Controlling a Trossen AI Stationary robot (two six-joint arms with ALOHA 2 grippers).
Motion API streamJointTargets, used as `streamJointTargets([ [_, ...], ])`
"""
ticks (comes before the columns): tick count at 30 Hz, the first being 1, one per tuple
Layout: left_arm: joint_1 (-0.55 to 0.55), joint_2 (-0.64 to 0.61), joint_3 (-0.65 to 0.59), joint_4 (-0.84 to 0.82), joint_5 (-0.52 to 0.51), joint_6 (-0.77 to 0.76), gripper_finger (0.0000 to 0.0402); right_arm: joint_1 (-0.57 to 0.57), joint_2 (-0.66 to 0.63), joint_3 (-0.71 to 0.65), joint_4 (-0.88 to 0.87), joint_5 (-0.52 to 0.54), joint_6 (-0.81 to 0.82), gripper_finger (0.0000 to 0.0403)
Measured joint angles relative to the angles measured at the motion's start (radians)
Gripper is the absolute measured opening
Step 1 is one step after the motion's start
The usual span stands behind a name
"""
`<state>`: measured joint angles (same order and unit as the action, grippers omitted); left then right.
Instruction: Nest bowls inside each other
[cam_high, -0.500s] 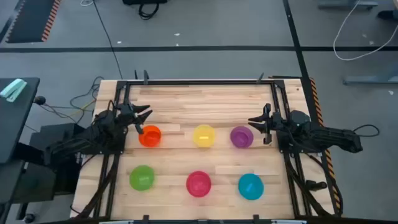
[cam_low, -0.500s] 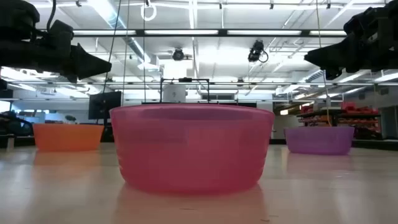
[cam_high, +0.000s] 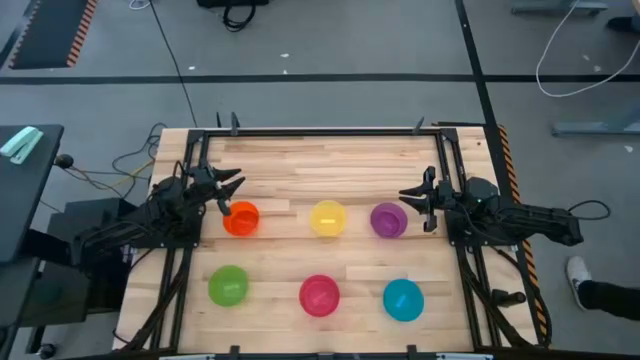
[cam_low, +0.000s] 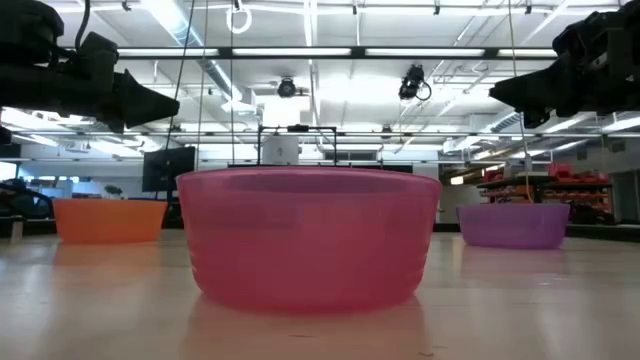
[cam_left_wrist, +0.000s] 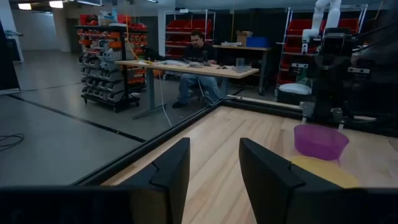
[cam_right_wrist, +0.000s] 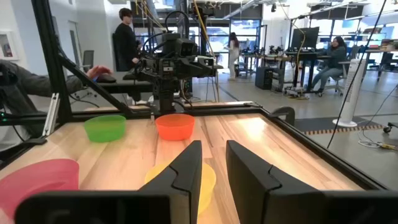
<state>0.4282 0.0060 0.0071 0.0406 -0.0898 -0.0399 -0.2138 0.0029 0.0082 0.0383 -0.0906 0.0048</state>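
A: Where do the fingers stand?
B: The left gripper (cam_high: 232, 191) hangs at centre left of the high view, its fingers (cam_left_wrist: 171, 171) parted with bare wood between them, gripping nothing, tips just beyond the upper rim of the orange bowl (cam_high: 240, 218). The right gripper (cam_high: 415, 199) sits at centre right, its fingers (cam_right_wrist: 186, 165) likewise spread and empty, just right of the purple bowl (cam_high: 388, 220).

A: And the bowls?
B: Six, all apart, none nested, in two rows on the wooden bench (cam_high: 330, 165). Middle row from the left of the high view: orange, then the yellow bowl (cam_high: 327, 218), then purple. Lower row: the green bowl (cam_high: 228, 286), the magenta-pink bowl (cam_high: 319, 295) and the blue bowl (cam_high: 403, 299).

A: What does the low view give?
B: The magenta-pink one fills the middle of the frame, upright; orange stands far left, purple far right, both arms dark in the upper corners.

A: Anything beyond the bench?
B: A seated person (cam_left_wrist: 198, 62) at a long table in the left wrist view, and a standing person (cam_right_wrist: 127, 46) in dark clothes at upper left of the right wrist view.
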Motion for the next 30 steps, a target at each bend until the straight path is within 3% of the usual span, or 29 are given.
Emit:
streamJointTargets([
  [30,0.000,0.000,0.000,0.000,0.000,0.000,0.0142,0.000,0.000,0.000,0.000,0.000,0.000,0.0081],
])
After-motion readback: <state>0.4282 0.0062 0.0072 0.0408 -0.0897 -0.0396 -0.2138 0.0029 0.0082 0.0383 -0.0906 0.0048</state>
